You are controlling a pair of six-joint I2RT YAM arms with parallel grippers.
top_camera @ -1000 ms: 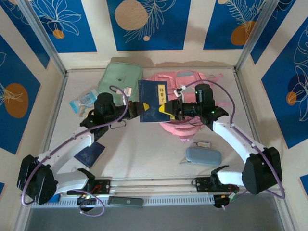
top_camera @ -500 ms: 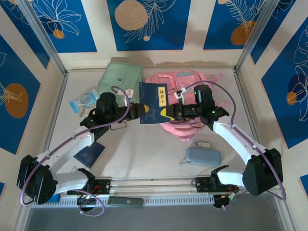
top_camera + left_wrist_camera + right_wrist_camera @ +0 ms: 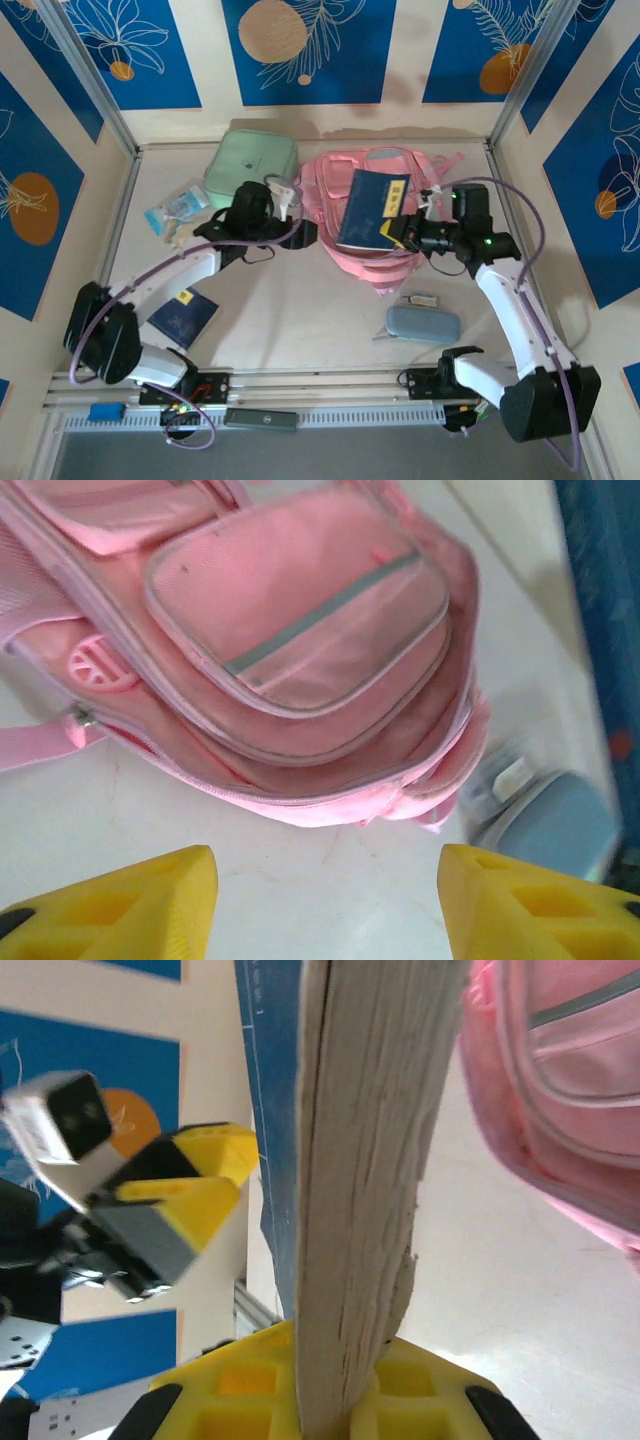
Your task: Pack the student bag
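The student bag (image 3: 322,205) lies flat at the far middle of the desk (image 3: 300,300). Over it the right end effector (image 3: 335,1400) clamps a blue book (image 3: 372,208) by its edge. The left end effector (image 3: 327,895) gapes empty alongside. That thin pinch may let the book slip.

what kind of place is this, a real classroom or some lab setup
Probably a staged robot test booth, not a classroom: printed blue panels wall in a table, a left arm and right arm are bolted at its near edge, and a backpack and blue case lie out as props.
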